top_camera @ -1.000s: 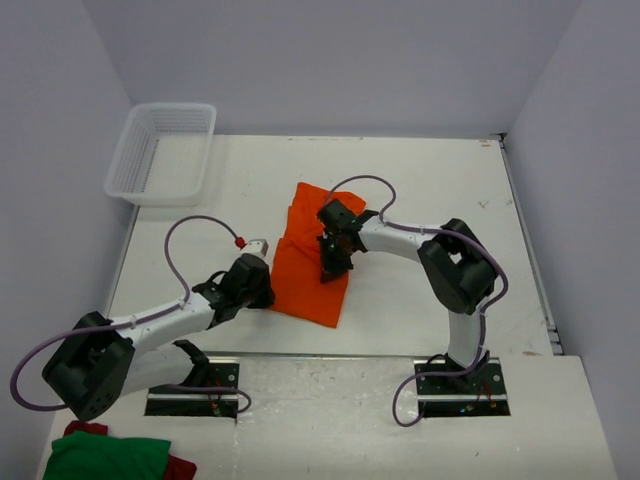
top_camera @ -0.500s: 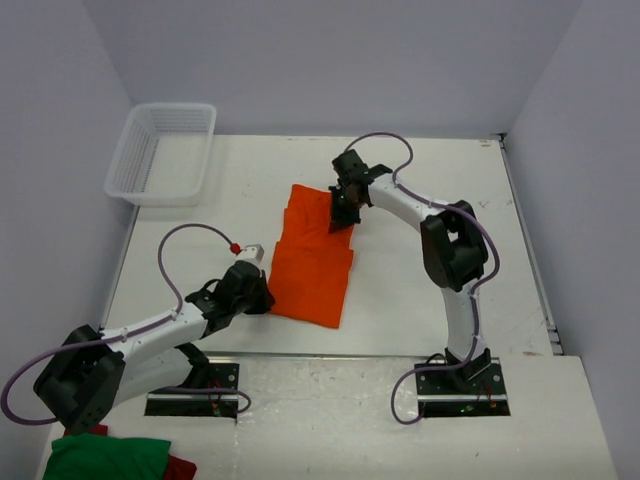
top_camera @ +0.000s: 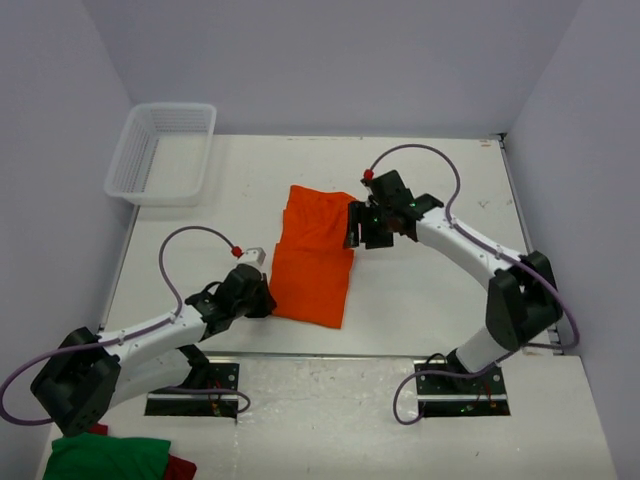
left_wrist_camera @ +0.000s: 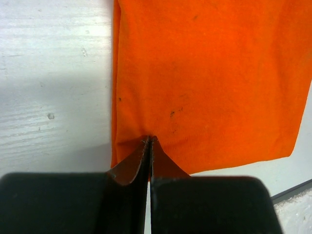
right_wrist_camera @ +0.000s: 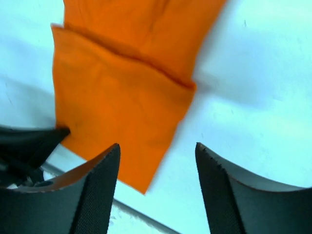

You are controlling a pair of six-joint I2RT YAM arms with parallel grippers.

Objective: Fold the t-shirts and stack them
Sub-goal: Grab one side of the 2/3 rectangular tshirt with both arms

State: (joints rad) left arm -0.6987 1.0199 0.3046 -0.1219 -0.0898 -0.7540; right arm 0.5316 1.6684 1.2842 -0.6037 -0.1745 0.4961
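Note:
An orange t-shirt (top_camera: 315, 255) lies folded in a narrow rectangle on the white table (top_camera: 430, 290), its near half a doubled layer. My left gripper (top_camera: 268, 297) is shut, its tips pinching the shirt's near left edge (left_wrist_camera: 149, 139). The shirt (left_wrist_camera: 209, 73) fills most of the left wrist view. My right gripper (top_camera: 358, 232) hovers open above the shirt's right edge, nothing between its fingers (right_wrist_camera: 156, 146). In the right wrist view the shirt (right_wrist_camera: 117, 97) lies below, with the fold step across it.
A white plastic basket (top_camera: 160, 150) stands at the far left corner. Green and red cloth (top_camera: 105, 455) lies off the table's near left corner. The left arm's black tip (right_wrist_camera: 29, 146) shows at the shirt's corner in the right wrist view.
The right gripper carried fabric from the shirt's middle toward its far end, then let go, opened and drew off to the right. The shirt now lies flatter. The left gripper stayed shut in place.

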